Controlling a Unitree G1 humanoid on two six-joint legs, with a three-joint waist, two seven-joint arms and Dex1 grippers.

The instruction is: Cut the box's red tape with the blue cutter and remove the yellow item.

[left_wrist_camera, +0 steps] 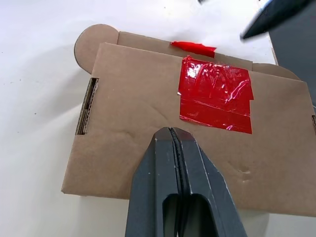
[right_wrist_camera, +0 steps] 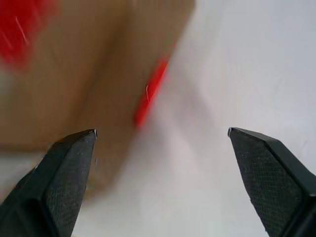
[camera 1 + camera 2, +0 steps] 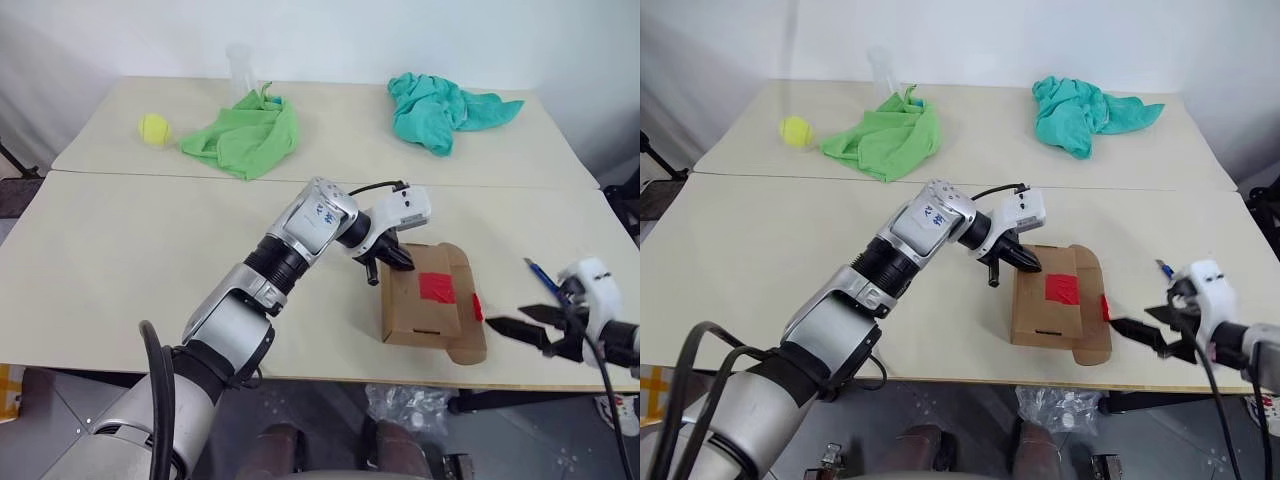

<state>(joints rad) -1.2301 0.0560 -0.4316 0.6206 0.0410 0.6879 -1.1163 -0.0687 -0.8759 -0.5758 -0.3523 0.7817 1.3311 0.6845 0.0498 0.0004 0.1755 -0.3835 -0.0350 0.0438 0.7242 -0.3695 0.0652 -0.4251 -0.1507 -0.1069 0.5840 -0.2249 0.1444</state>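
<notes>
1. Head views: the box [image 3: 432,308] lies at centre right, the red tape [image 3: 436,288] on its top; the left gripper [image 3: 398,257], fingers pressed together, is at its upper left edge.
2. Head views: the right gripper [image 3: 522,328] gapes beside the box at right; the blue cutter [image 3: 540,273] lies behind it.
3. Left wrist view: the tape sits at upper right.
4. Right wrist view: the box fills the upper left.

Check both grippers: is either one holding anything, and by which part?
Nothing is held. The left gripper is shut and empty over the brown cardboard box; the right gripper is open and empty beside the box.

The box [image 2: 74,79] and its red tape [image 2: 150,94] are blurred in the right wrist view.
</notes>
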